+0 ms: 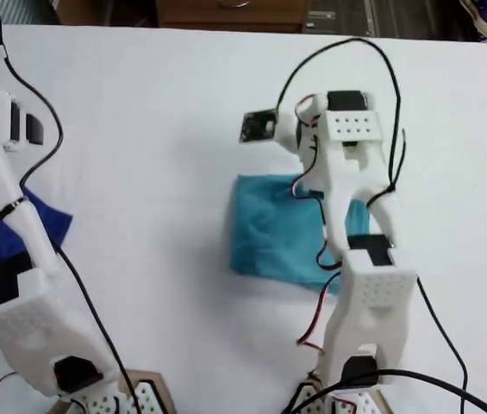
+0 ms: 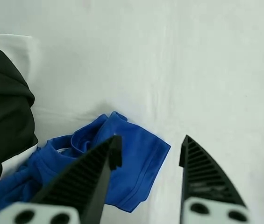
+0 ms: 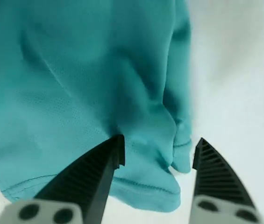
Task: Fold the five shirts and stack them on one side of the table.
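The right end effector [image 3: 160, 142] is hovering wide open over the teal shirt [image 3: 75, 70]. One finger is sitting above the cloth near its hemmed edge, and the other is hanging just past that edge over the white desk [image 3: 244, 70]. In the high view the shirt is lying as a rough rectangle mid-desk under that arm. The left end effector [image 2: 151, 140] is also gaping wide above a crumpled blue shirt [image 2: 132, 158], which is lying beside a black garment [image 2: 5, 107] at the desk's left side.
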Controlling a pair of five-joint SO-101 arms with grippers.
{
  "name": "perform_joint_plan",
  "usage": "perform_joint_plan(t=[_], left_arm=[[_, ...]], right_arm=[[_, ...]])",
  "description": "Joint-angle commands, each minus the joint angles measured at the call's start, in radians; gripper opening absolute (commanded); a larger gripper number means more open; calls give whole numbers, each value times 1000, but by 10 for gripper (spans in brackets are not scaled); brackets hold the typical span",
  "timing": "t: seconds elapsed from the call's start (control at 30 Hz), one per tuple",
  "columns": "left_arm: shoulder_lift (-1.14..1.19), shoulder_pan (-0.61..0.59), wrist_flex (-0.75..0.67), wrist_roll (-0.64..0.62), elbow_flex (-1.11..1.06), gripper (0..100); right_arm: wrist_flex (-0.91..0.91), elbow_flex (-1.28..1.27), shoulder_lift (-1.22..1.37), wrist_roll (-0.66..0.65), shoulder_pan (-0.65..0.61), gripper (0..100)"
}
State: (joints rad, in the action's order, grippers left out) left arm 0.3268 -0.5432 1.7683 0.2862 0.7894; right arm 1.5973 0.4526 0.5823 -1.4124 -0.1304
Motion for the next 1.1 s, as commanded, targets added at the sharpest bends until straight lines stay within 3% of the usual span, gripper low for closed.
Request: perform_joint_plan(t=[0.0, 0.33, 0.63, 0.83, 1.07], left_arm=[[-58, -6, 5, 6, 2, 226], [-57, -6, 6, 6, 1, 226], [-57, -6, 6, 6, 1, 226], [-57, -6, 6, 6, 1, 226], [-57, -6, 8, 6, 1, 226]], right_arm=[[-45, 43, 25, -54, -5, 244], [-243, 43, 71, -74, -22, 244], [-84, 43, 111, -75, -68, 248], [-12, 43, 159, -68, -65, 399], [-5, 169, 263, -68, -44, 405]])
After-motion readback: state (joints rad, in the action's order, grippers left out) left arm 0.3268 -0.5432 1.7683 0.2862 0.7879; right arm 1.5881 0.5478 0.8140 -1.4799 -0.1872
